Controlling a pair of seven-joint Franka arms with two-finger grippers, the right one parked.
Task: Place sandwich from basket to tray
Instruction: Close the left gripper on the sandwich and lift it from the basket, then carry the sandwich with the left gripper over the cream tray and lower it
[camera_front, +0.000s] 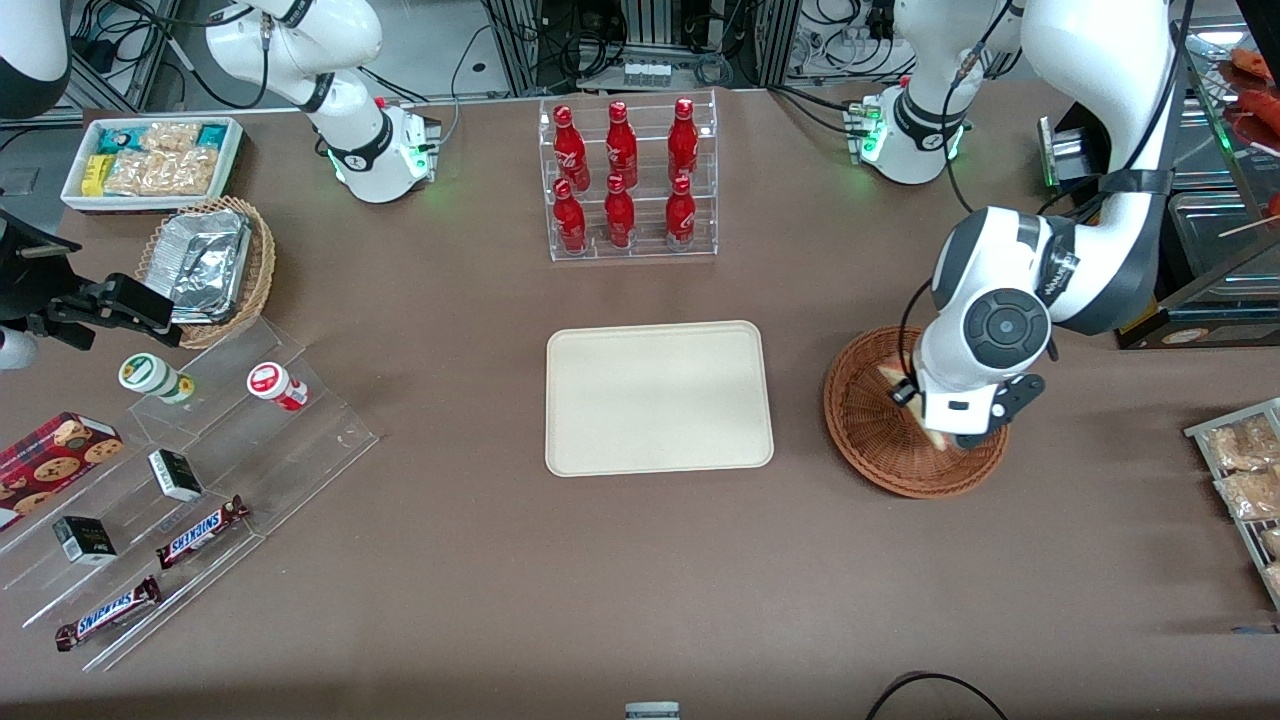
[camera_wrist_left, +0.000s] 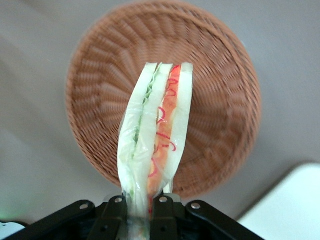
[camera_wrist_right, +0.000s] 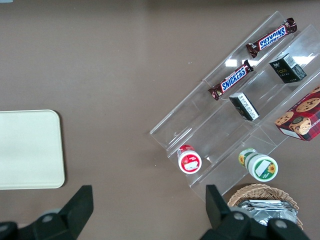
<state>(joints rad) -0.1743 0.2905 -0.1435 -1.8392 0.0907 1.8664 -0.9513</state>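
My left gripper is shut on the sandwich, a plastic-wrapped wedge of white bread with orange-pink and pale green layers. It holds the sandwich above the round reddish-brown wicker basket, which lies empty below. In the front view the gripper hangs over the basket, and only edges of the sandwich show beside the wrist. The cream-beige tray lies empty beside the basket, toward the parked arm's end; a corner of it shows in the left wrist view.
A clear rack of red bottles stands farther from the front camera than the tray. A lighter wicker basket with foil trays, a white box of snack packets and an acrylic stand with snacks lie toward the parked arm's end. A wire rack of packets sits at the working arm's end.
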